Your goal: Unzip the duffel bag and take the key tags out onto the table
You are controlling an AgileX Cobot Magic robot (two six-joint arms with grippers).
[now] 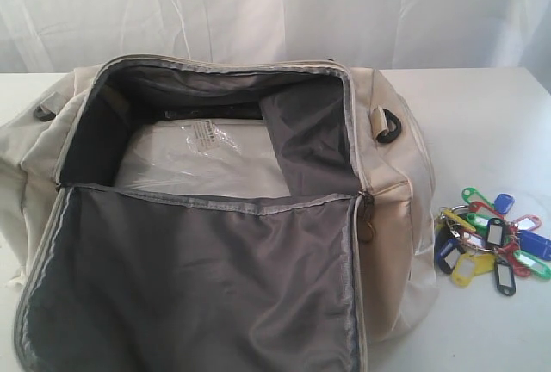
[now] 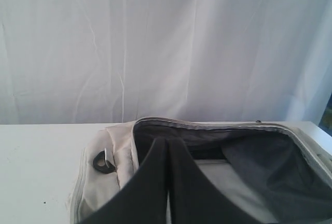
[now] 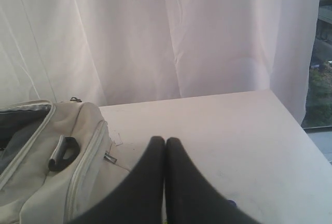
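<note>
Judging by looks, the tags (image 1: 492, 236) are light, hard plastic that's loose and jangly on a metal ring, likely to splay or slip. The ring or a pinch across the clustered middle looks like the best hold. They are a mixed bunch of yellow, green, blue, red, pink and black, with white label windows. They lie on the table (image 1: 482, 122) just beside the bag (image 1: 392, 243), on its right and apart from it. The bag is soft cream fabric, unzipped, with its flap folded forward showing grey lining and a plastic-wrapped insert (image 1: 207, 161) inside. Left gripper (image 2: 167, 146) has its fingers pressed together, empty, facing the bag. Right gripper (image 3: 165, 143) is also closed on nothing, above the table. The task looks done.
</note>
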